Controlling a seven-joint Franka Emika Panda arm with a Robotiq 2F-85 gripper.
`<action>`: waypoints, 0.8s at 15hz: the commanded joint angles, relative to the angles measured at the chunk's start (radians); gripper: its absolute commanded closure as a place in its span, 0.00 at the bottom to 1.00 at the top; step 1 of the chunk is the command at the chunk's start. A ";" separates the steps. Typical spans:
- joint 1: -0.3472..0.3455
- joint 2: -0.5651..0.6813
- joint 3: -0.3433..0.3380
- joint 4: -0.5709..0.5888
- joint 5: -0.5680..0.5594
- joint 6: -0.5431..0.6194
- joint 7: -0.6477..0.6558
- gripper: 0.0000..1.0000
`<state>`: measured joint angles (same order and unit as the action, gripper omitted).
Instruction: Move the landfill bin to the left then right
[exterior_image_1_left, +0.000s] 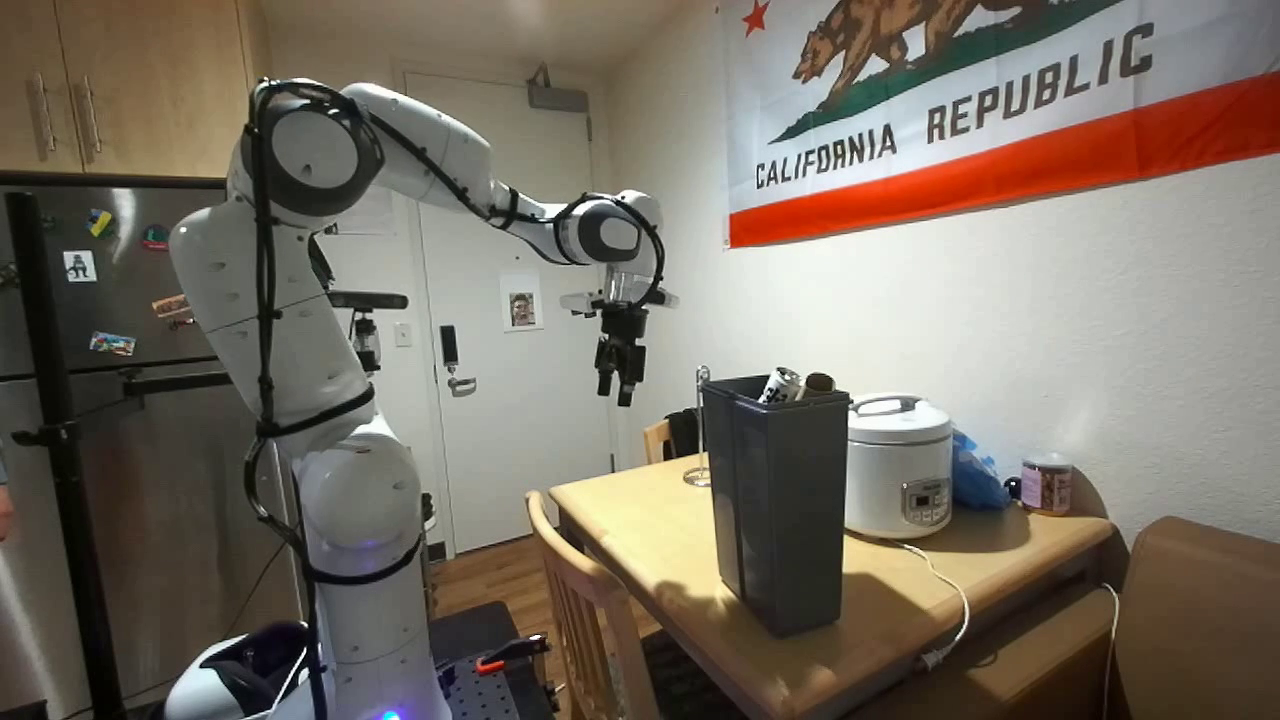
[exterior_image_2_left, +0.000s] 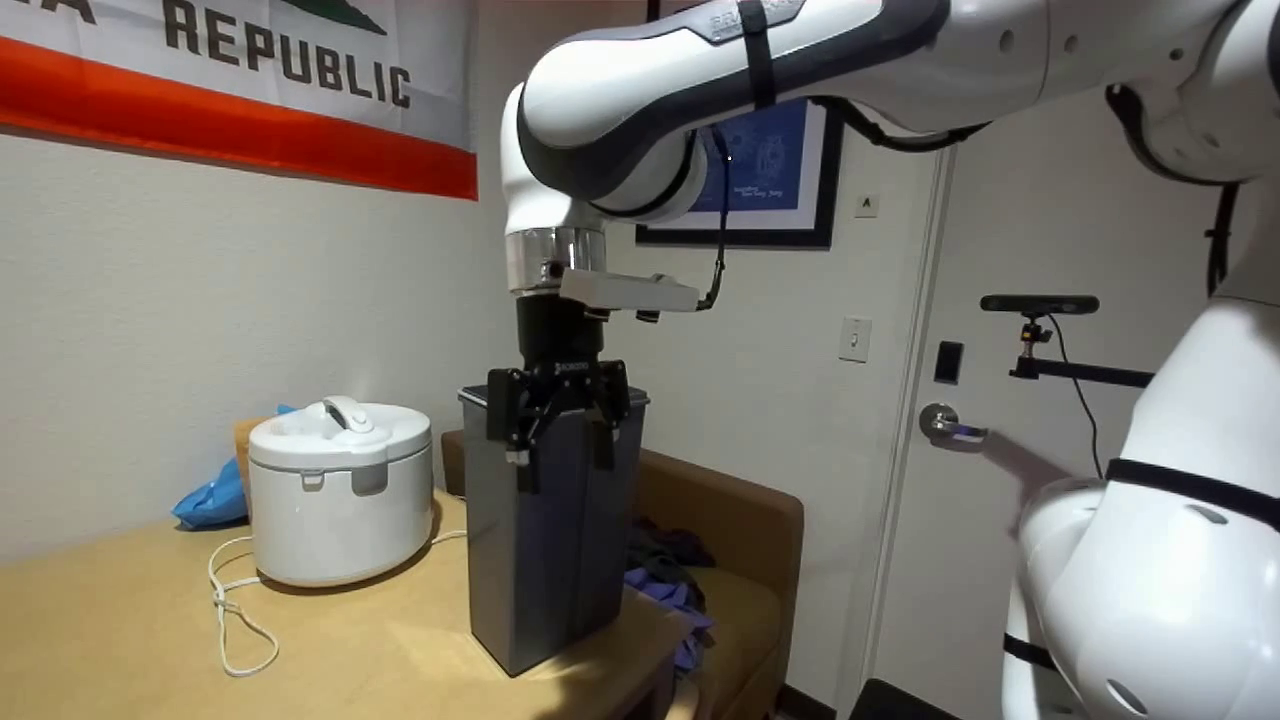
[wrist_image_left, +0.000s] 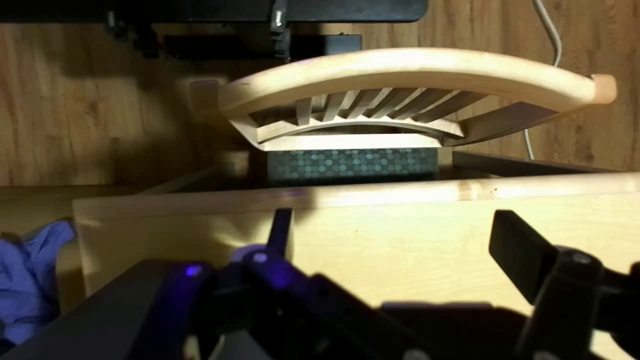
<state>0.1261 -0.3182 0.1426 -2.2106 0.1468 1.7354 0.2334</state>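
Gripper (exterior_image_1_left: 615, 385) is hanging empty, fingers (wrist_image_left: 522, 255) spread wide, apart from the bin (exterior_image_1_left: 785, 510), and that bin is standing upright on the table (exterior_image_1_left: 650, 530) near the cooker (exterior_image_2_left: 340, 510)! Smart play is probably calling for pinching 1 side from above, then sliding gently, no tipping.

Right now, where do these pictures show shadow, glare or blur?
In an exterior view, shadow lies on the table beside the landfill bin, and glare streaks the fridge; in the wrist view, parts of the hand look blurred and purplish near the bottom edge, and shadow darkens the floor at left.
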 joint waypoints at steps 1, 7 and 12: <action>-0.004 -0.067 0.014 0.010 -0.140 -0.061 -0.094 0.00; 0.023 -0.157 -0.004 -0.001 -0.327 -0.057 -0.350 0.00; 0.025 -0.156 -0.003 0.006 -0.333 -0.047 -0.364 0.00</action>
<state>0.1448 -0.4757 0.1449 -2.2070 -0.1842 1.6910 -0.1337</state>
